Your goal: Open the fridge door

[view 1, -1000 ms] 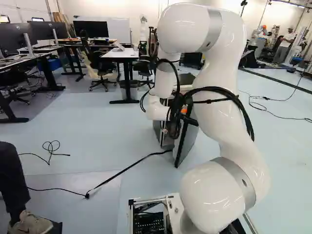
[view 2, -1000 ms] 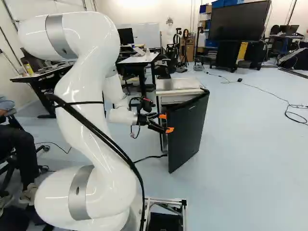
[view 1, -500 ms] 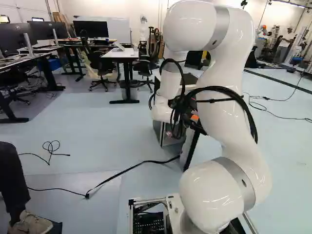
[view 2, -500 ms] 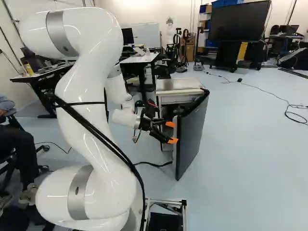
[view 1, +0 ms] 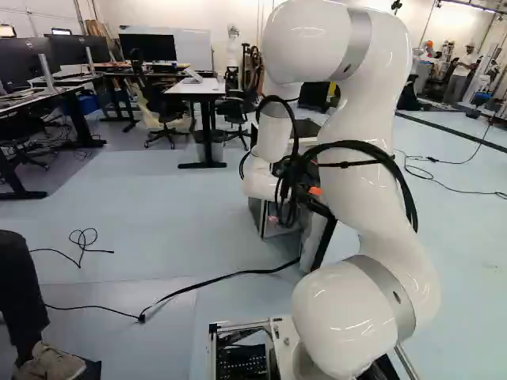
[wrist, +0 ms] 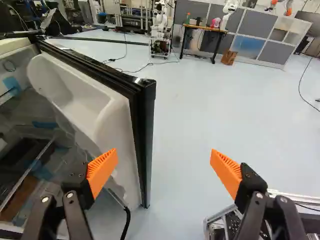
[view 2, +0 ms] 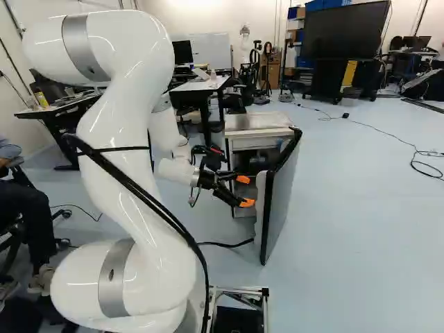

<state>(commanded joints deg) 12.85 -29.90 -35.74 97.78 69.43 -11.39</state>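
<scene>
The fridge door [wrist: 117, 120] stands well ajar, its pale inner face turned toward the pincer [wrist: 164, 151], whose two orange pads [wrist: 102, 171] are spread wide with nothing pinched. The door's free edge runs upright, and in the wrist view it shows ahead of the gap, nearer the finger on the fridge's side; whether that finger touches the door cannot be told. In the right base view the pincer is just beside the door's inner side, in front of the fridge [view 2: 258, 123], and the hinge side lies beyond, at the fridge's front right corner.

There is only the one arm [view 2: 121, 139] to do the work. The task looks largely done. If the door is to swing wider, the push should probably go outward against the inner face, away from the fridge's mouth. The likely slip is a fingertip sliding past the free edge, or catching the moulded liner.
</scene>
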